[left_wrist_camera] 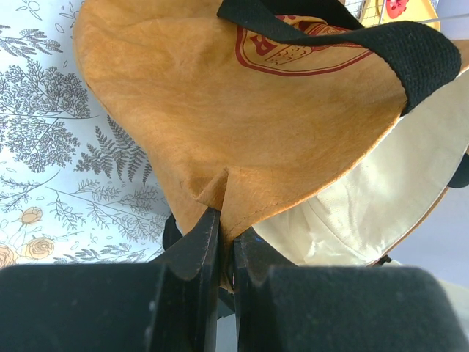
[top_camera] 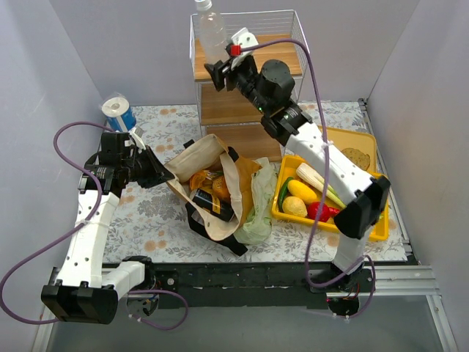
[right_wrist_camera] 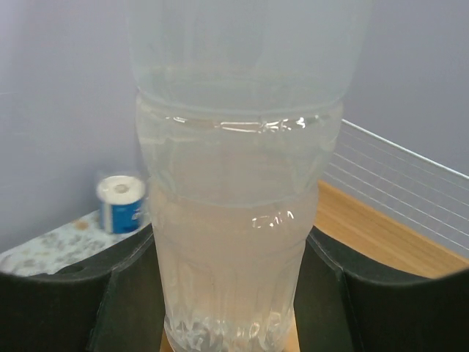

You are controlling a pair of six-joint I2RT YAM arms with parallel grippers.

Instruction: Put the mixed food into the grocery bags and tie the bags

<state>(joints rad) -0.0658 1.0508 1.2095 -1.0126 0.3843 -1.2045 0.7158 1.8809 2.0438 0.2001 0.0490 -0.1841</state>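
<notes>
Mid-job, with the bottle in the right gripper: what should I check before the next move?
1. Right gripper shut on the bottle: ok.
2. Left gripper pinching the brown bag at its rim: ok.
3. Bag mouth open: ok.
4. Room inside for the bottle: cannot tell.
5. Yellow tray emptied of produce: not ok, several pieces in it.
6. Green plastic bag opened: not ok, crumpled beside the brown bag.
</notes>
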